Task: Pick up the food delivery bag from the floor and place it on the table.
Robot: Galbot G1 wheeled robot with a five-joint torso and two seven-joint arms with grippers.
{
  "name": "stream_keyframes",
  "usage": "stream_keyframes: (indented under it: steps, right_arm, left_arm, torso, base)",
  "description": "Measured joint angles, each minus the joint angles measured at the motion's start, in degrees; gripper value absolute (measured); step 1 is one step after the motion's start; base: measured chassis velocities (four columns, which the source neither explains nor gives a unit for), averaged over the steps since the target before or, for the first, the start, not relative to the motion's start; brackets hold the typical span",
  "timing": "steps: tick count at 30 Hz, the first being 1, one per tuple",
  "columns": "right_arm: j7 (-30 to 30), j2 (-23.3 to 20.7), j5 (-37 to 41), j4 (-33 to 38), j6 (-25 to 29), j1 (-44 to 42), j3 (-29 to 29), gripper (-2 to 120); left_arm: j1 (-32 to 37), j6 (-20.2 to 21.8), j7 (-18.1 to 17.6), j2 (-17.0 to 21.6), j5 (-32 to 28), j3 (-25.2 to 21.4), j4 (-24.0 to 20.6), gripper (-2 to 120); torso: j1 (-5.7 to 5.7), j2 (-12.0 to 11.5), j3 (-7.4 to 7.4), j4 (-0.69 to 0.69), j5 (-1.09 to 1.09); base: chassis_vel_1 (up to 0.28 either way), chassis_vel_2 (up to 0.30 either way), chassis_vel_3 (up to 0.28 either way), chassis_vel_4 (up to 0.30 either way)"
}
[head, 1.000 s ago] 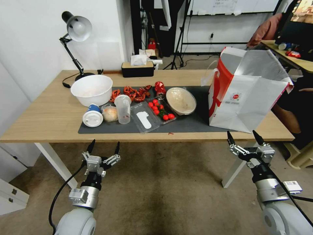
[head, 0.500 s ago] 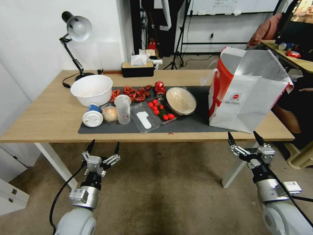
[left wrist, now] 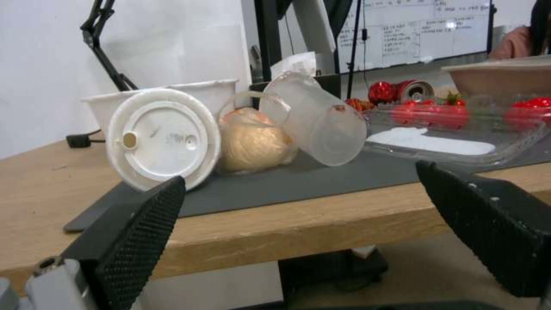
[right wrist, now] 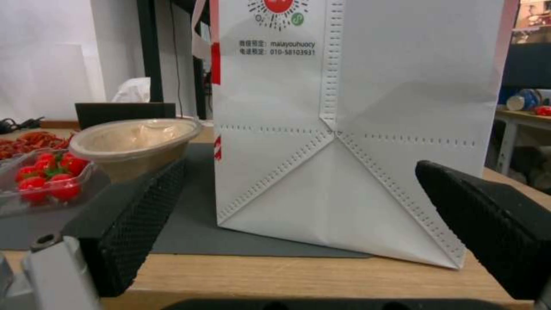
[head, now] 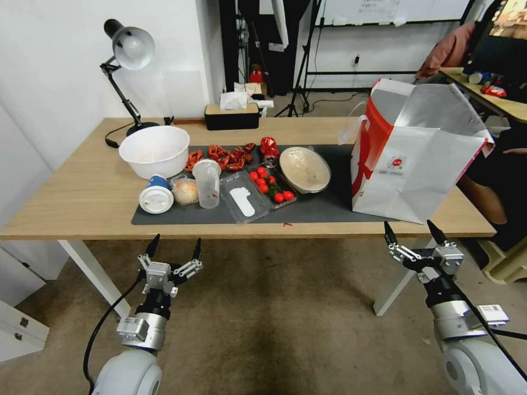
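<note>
Nothing on the table has shifted over the past second, and only my right gripper has crept a trace lower and nearer to me, its fingers spread apart with nothing between them. Beneath everything lies the floor, stained dark near the middle. On the table's right end, the food delivery bag stands upright with its mouth open and silver lining showing, its base partly on the dark grey mat and partly on bare wood, close to the near edge. My right gripper hovers just below and in front of that edge, directly before the bag; in the right wrist view the bag's white face fills the space ahead of my parted pads. Left of the bag on the mat sit a tan bowl, a clear tray of red tomatoes, a clear plastic cup and a white-lidded cup, with a large white bowl at the far left. My left gripper hangs at the near left, below the table edge, fingers likewise apart and empty.
</note>
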Motion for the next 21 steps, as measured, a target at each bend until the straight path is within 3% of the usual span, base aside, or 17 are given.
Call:
stream_keyframes:
  steps: [21]
  right_arm:
    - [0.06,-0.04,0.07,0.09,-0.08,0.0,0.03,100]
  left_arm:
    - [0.0,0.02,-0.02,0.0,-0.01,0.01,-0.03,100]
  torso:
    - [0.0,0.0,0.0,0.0,0.0]
  base:
    - [0.0,0.0,0.0,0.0]
